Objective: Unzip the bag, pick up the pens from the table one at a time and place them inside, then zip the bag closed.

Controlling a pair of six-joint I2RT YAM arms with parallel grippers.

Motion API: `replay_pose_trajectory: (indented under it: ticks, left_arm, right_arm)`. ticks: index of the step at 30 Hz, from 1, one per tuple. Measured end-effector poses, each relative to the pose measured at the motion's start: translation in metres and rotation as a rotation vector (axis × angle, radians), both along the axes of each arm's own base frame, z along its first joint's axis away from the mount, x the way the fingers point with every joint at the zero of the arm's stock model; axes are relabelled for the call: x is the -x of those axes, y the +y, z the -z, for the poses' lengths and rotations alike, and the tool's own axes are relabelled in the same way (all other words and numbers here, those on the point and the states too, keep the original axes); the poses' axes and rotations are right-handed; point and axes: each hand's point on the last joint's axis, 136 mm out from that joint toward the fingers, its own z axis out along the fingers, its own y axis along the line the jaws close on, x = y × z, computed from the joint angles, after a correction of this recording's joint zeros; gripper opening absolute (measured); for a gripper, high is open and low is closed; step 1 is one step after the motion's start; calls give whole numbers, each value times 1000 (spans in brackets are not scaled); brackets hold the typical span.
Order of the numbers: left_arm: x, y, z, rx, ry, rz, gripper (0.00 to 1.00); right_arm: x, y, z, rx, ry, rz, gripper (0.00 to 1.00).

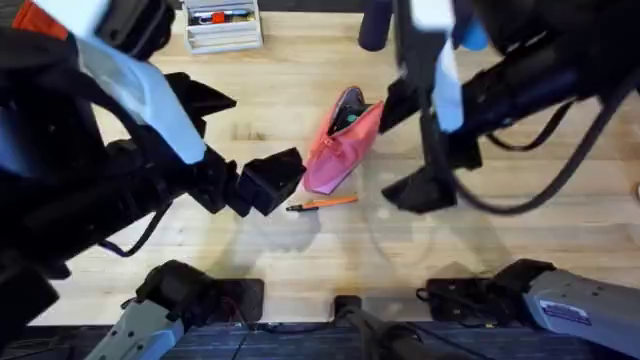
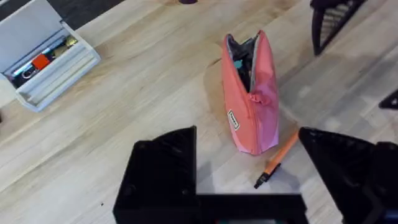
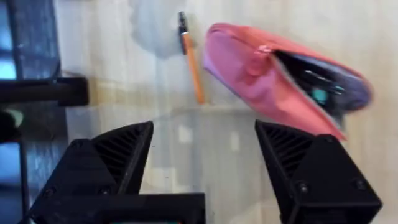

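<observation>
Pen waits beside the open pouch

Left gripper (image 1: 268,183) hangs spread, holding nothing, just left of 1 orange pen (image 1: 322,203) lying flat on the table (image 1: 300,250). A skewed descent could roll the thin pen away. The bag (image 1: 343,145), salmon-pink, lies just beyond it, mouth gaping. Right gripper (image 3: 205,162) is likewise spread and holds nothing.

Salmon-pink pouch (image 1: 343,141) seen lying mid-bench (image 1: 300,250), its far end gaping open. Orange pen (image 1: 322,203) laid on the wood just beside the pouch's near end. Left pincer (image 1: 262,182) held near the pen's tip. White tray (image 1: 222,26) noted at the far edge.
</observation>
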Motion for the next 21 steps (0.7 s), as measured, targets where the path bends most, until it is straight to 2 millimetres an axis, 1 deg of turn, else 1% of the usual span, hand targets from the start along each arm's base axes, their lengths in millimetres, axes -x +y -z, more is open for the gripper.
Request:
replay_pose_trajectory:
  ticks: [1, 2, 6, 11, 18, 21]
  left_arm:
    - [0, 0, 0, 0, 0, 0, 993]
    - [0, 0, 0, 0, 0, 0, 993]
    - [0, 0, 0, 0, 0, 0, 993]
    - [0, 0, 0, 0, 1, 0, 993]
    - [0, 0, 0, 0, 0, 0, 994]
    - [0, 0, 0, 0, 0, 0, 994]
  right_arm:
    - [4, 1, 5, 4, 8, -12, 997]
    - [17, 7, 22, 17, 36, -52, 997]
    - [26, 14, 36, 20, 42, -95, 997]
    - [32, 17, 40, 27, 49, -117, 997]
    - [30, 14, 42, 45, 37, -112, 997]
    - [28, 13, 46, 63, 43, -109, 997]
